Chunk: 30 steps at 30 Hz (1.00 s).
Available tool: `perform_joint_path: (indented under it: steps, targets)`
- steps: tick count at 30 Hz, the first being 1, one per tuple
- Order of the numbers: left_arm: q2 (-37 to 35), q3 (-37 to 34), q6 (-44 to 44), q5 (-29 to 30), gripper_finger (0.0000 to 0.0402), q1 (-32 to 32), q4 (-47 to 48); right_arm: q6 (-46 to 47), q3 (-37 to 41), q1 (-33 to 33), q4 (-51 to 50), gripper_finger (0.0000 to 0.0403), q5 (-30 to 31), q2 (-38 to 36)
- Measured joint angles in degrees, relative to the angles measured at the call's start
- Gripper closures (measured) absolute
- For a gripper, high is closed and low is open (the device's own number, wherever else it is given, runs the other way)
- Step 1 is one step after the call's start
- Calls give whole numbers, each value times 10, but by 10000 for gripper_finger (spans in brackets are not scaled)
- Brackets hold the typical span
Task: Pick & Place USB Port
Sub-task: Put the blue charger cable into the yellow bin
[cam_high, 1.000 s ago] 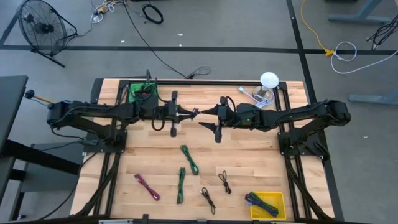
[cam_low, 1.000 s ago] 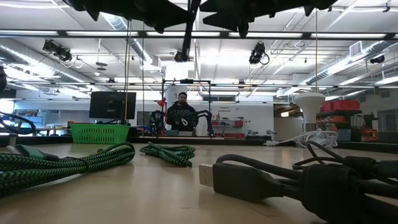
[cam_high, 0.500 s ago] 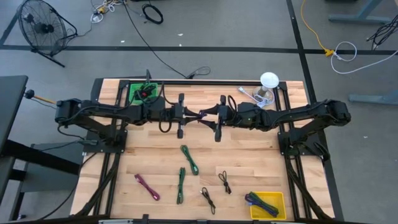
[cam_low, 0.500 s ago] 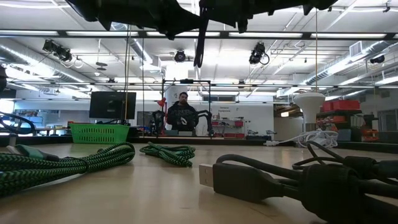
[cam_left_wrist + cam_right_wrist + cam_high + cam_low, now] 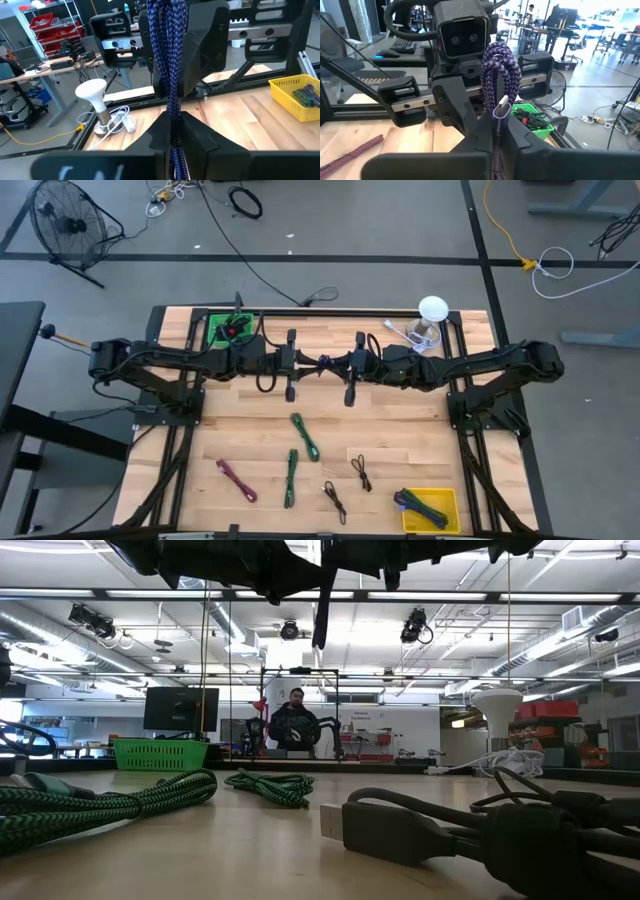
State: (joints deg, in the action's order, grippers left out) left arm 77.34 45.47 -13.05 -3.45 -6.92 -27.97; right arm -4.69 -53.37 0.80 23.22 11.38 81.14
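A purple braided USB cable (image 5: 322, 364), folded into a bundle, hangs high above the middle of the table between my two grippers. My left gripper (image 5: 311, 364) comes in level from the table's left and is shut on it (image 5: 173, 117). My right gripper (image 5: 337, 365) comes in level from the right, tip to tip with the left, and is also shut on it (image 5: 498, 122). In the right wrist view the bundle's looped end (image 5: 500, 62) and a silver plug (image 5: 503, 105) stand past the fingers. In the low view a dark length of it (image 5: 321, 615) hangs below the arms. My left gripper pinches the folded strands (image 5: 173, 132) of the bundle between its two fingers, several strands together. The fingers lie level, coming from the table's left. The cable is lifted clear of the table. My right gripper pinches the same bundle between its two fingers, just by the silver plug (image 5: 497, 131). The fingers lie level, coming from the table's right. The looped end stands past the fingertips, and the cable is clear of the table.
On the near half of the table lie two green cables (image 5: 305, 435) (image 5: 291, 477), a pink one (image 5: 237, 479) and two black ones (image 5: 361, 472) (image 5: 334, 500). A yellow bin (image 5: 445, 498) stands near right, a green basket (image 5: 215, 330) far left, a white lamp (image 5: 432, 312) far right.
My left gripper has carried the purple cable toward the table's right and a little down, bringing it between my right gripper's open fingers. My right gripper has then shut on the cable. The cable stays lifted clear of the table.
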Motion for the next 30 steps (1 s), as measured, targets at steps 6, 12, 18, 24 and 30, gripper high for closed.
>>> perform_joint_path:
  steps: [6, 12, 18, 24, 30]
  targets:
    - [-3, 0, -25, 0, 358, 0, -2, 0, 0, 0, -16, 394, 0, -10]
    - [-31, 0, -27, 0, 357, 0, 7, 15, 0, 5, -108, 394, 54, -60]
    - [-59, 0, -26, -1, 356, 0, 35, 43, 0, 28, -212, 394, 107, -134]
    - [-62, 0, -14, -1, 356, 0, 94, 110, 0, 82, -322, 394, 165, -227]
    - [-62, 0, 19, -1, 356, 0, 132, 216, 0, 170, -433, 394, 227, -287]
